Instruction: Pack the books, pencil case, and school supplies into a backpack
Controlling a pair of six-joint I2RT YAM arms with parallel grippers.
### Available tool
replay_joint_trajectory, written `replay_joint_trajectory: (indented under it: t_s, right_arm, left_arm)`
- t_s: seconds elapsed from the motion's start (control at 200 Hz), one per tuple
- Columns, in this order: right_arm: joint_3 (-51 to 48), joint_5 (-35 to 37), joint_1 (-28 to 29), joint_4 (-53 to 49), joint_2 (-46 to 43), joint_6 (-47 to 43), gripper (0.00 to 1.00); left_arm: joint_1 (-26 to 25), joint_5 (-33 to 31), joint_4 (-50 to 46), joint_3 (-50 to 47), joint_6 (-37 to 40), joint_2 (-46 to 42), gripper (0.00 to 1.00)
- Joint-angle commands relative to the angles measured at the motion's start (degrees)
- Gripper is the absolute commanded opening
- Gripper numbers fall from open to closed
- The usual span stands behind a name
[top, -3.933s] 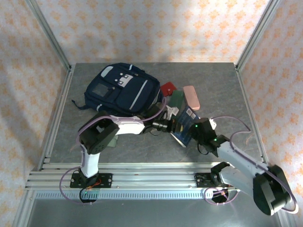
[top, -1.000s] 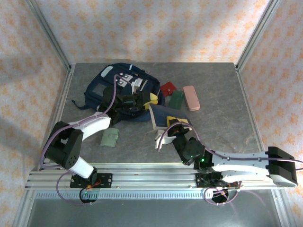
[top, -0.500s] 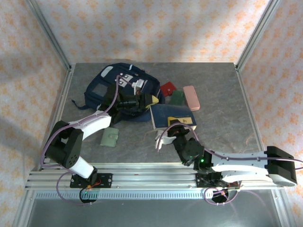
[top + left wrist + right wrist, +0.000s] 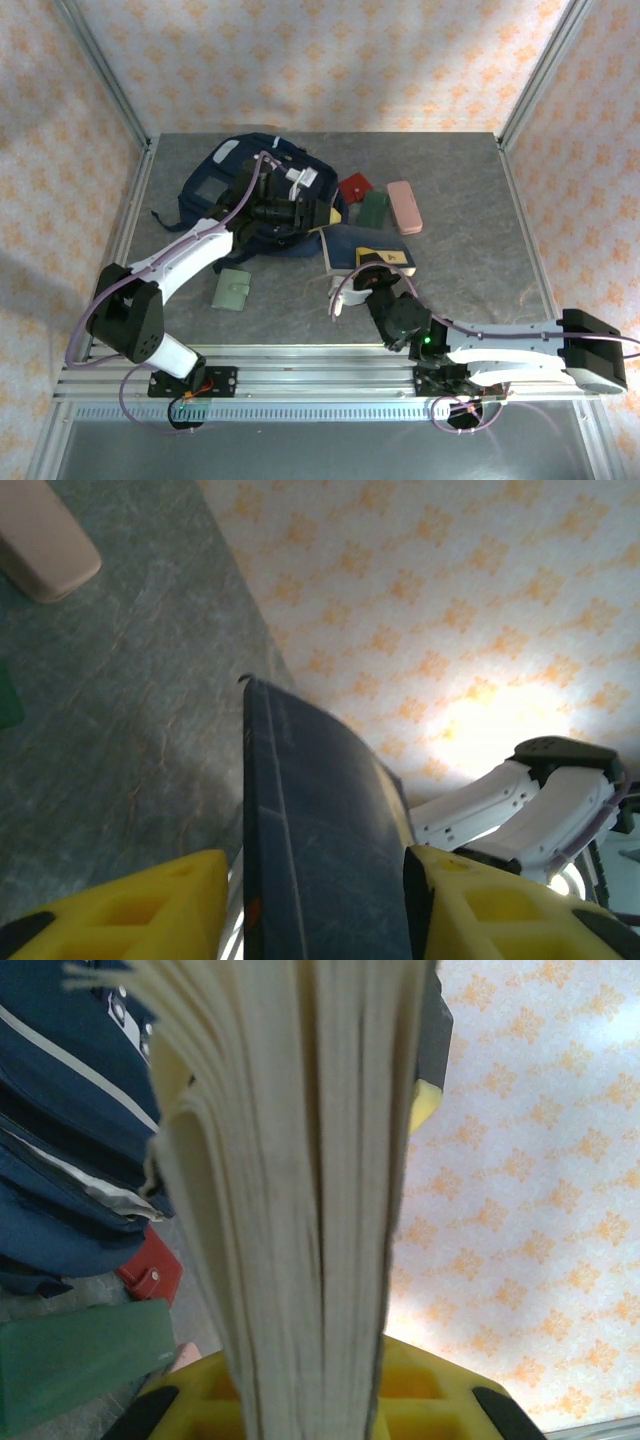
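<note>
- Left gripper (image 4: 312, 216): sits at the right-hand mouth of the large navy blue fabric backpack (image 4: 240, 185), with yellow fingers (image 4: 120, 905) on either side of the leading end of a dark blue softcover book (image 4: 350, 243). Shows a sliver of light beside one finger, so cannot tell whether clamped or merely astride.
- Pale green wallet-like square (image 4: 232, 290): lies flat on the grey table (image 4: 480, 200), on the near side of the backpack and apart from both arms.
- Book: bridges the two grippers with its yellow label up. Seems to run long axis across the table, left end at the backpack mouth, close enough that contact with the fabric cannot be told.
- Right gripper (image 4: 373, 272): clenched on the book's near edge, with pale page edges (image 4: 300, 1160) rising from between its fingers.
- Small red square (image 4: 353, 186), slim dark green rectangle (image 4: 374, 208) and pale pink oblong pencil case (image 4: 404, 207): lie in a row right of the backpack, beyond the book, untouched.
- Next move, as a judgement: calls for a slide along that long axis, leftward into the mouth. Leaves the left arm nearer the opening to guide and the right arm behind to push.
</note>
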Motion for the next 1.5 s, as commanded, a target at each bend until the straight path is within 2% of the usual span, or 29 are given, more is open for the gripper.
replay_joint_trajectory:
  t_s: [0.0, 0.19, 0.24, 0.365, 0.4, 0.481, 0.556, 0.621, 0.656, 0.731, 0.786, 0.871, 0.911, 0.971, 1.046, 1.096, 1.151, 1.186, 1.231, 1.306, 1.371, 1.492]
  right_arm:
    - [-0.04, -1.31, 0.01, 2.47, -0.38, -2.59, 0.00]
    - [-0.03, -2.60, 0.19, 1.97, 0.50, -3.78, 0.00]
    - [-0.14, -2.76, 0.19, 1.73, 0.68, -3.88, 0.00]
    - [-0.78, -2.46, 0.19, 1.85, 0.85, -3.79, 0.00]
    - [-0.91, -2.23, 0.23, 2.05, 0.86, -3.40, 0.00]
    - [-1.26, -1.39, 0.01, 1.68, 0.45, -2.20, 0.07]
    - [-0.63, 0.34, -0.25, -0.99, -0.22, 1.26, 0.26]
    - [0.61, 2.23, -0.39, -2.62, -1.05, 6.70, 0.42]
    - [2.32, 3.04, -0.70, -6.96, -1.69, 11.88, 0.48]
    - [6.50, 4.07, -1.81, -17.71, -2.43, 25.80, 0.57]
    - [8.70, 5.18, -3.02, -22.96, -2.26, 35.10, 0.59]
    - [12.39, 4.26, -5.03, -32.24, -2.22, 50.44, 0.61]
    - [14.22, 3.51, -6.11, -35.61, -2.34, 58.23, 0.67]
    - [16.60, 0.13, -7.95, -40.41, -2.94, 67.12, 0.69]
    - [18.17, -3.72, -10.23, -43.18, -4.45, 76.46, 0.77]
    - [18.25, -7.60, -12.11, -43.55, -5.91, 82.03, 0.78]
    - [18.50, -11.83, -14.69, -43.44, -7.58, 89.82, 0.85]
    - [18.89, -16.17, -17.75, -43.45, -8.66, 95.89, 0.89]
    - [18.96, -26.57, -22.26, -42.64, -9.99, 102.03, 0.90]
    - [18.04, -39.50, -28.67, -38.80, -11.46, 111.63, 0.91]
    - [15.66, -49.80, -33.65, -31.66, -12.14, 119.42, 0.92]
    - [10.33, -61.30, -39.89, -16.30, -10.62, 133.82, 0.93]
  left_arm:
    - [-0.65, 1.28, -13.25, 2.88, 11.02, 1.50, 0.48]
    - [-2.26, 3.62, -13.17, 3.62, 11.27, 2.28, 0.48]
    - [-2.67, 4.02, -13.19, 3.68, 11.13, 2.63, 0.37]
    - [-2.77, 6.08, -8.08, 2.11, 7.24, 2.56, 0.01]
    - [-2.76, 6.25, -6.15, 1.51, 5.80, 2.29, 0.00]
    - [-2.52, 5.76, -3.05, 0.78, 3.96, 1.65, 0.00]
    - [-1.48, 4.41, 0.98, -0.05, -0.40, 0.96, 0.00]
    - [0.10, 1.76, 6.97, -1.83, -4.96, -0.09, 0.00]
    - [1.08, -0.02, 11.34, -3.28, -8.08, -0.97, 0.00]
    - [3.51, -4.22, 20.90, -6.71, -14.56, -2.77, 0.00]
    - [4.76, -6.85, 26.53, -8.78, -18.12, -3.82, 0.00]
    - [5.76, -10.54, 27.96, -9.25, -18.16, -5.07, 0.00]
    - [5.86, -12.68, 28.21, -9.37, -17.42, -5.85, 0.00]
    - [5.88, -15.69, 28.22, -9.45, -16.44, -6.91, 0.00]
    - [5.95, -19.00, 28.47, -9.66, -15.08, -8.18, 0.00]
    - [6.03, -21.23, 29.33, -10.06, -14.59, -9.01, 0.00]
    - [6.03, -22.61, 31.72, -10.76, -15.23, -9.80, 0.00]
    - [6.01, -23.14, 33.94, -11.68, -16.24, -10.24, 0.00]
    - [5.95, -23.67, 36.37, -12.45, -17.13, -10.66, 0.00]
    - [5.78, -24.73, 37.70, -13.19, -17.11, -11.58, 0.00]
    - [5.54, -25.25, 38.42, -13.68, -16.84, -12.33, 0.00]
    - [4.60, -25.08, 41.33, -14.86, -18.36, -13.14, 0.00]
